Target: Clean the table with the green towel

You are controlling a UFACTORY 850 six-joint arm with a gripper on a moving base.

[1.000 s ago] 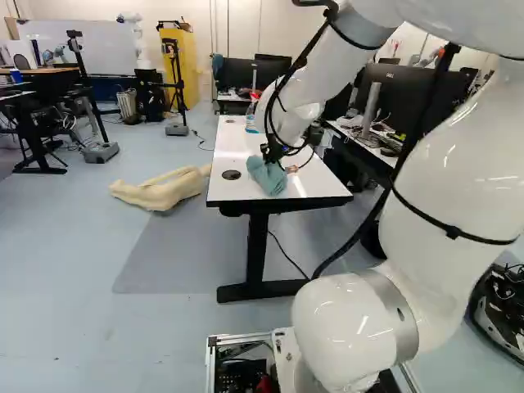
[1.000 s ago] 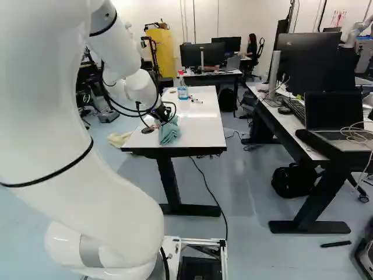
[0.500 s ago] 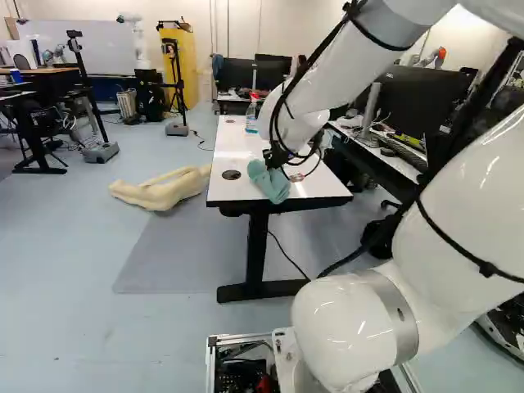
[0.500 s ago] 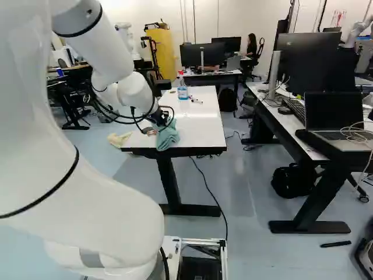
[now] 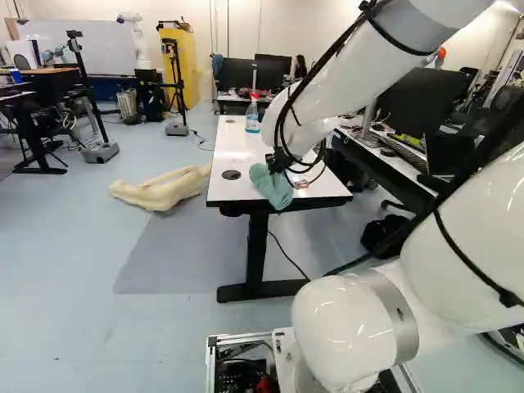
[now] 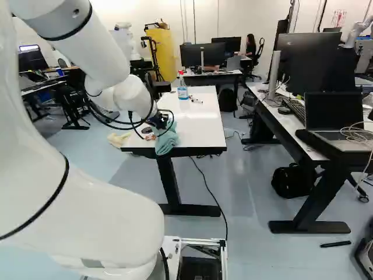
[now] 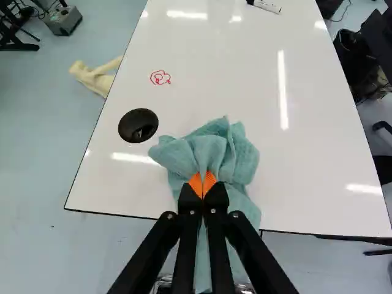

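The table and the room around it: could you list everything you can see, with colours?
Green towel: one, teal, gripped over the near table edge
Table: one, white, ahead
Spray bottle: one, blue, red top, far on table
Marker: at least one, white and black, near bottle
Scribble: one, red, on table
Cable hole: one, black, near scribble
Body-like form: one, cream, floor beside table
Monitors: several, black, on desks
Gripper: one, black, orange pads, on towel
Arm: one, white, above table

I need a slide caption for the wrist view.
Gripper holds green towel at table's edge, red scribble ahead.
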